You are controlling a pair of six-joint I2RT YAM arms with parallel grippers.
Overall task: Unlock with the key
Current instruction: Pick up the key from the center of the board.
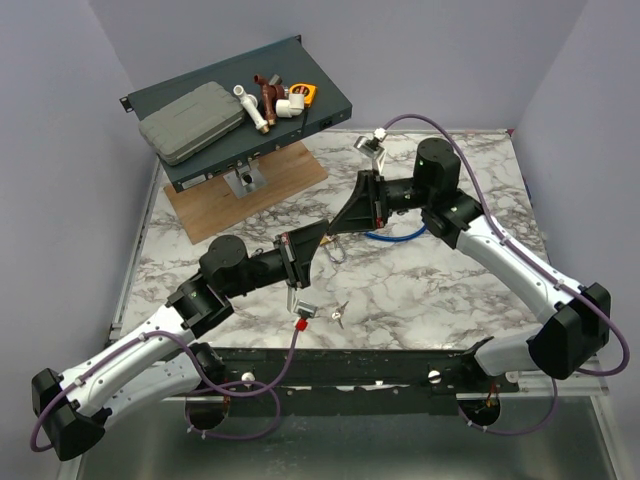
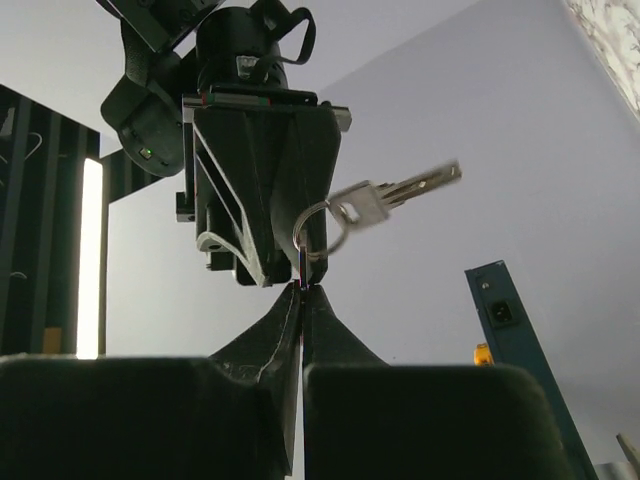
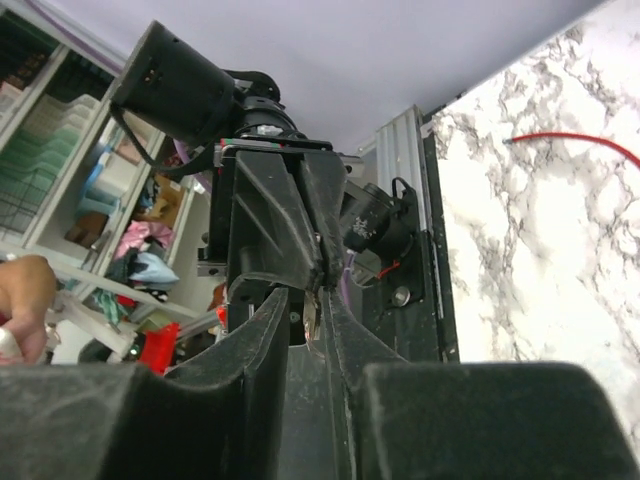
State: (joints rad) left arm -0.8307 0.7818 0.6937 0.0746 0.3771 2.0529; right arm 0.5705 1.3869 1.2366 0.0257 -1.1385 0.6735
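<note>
Left gripper (image 2: 300, 292) is pinched fully shut right at the key ring (image 2: 298, 236), up off the marble counter (image 1: 440, 290) around its middle. The key (image 2: 400, 192) hangs off that ring, pointing toward 2 o'clock. Right gripper (image 3: 318, 295) sits tip to tip with it, nearly closed on a silver sliver I can't make out. Dark rack unit (image 1: 215, 160) is at 11 o'clock.

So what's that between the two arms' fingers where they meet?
A key on a ring hangs there, right where the left fingers and right fingers meet; the left wrist view shows it.
</note>
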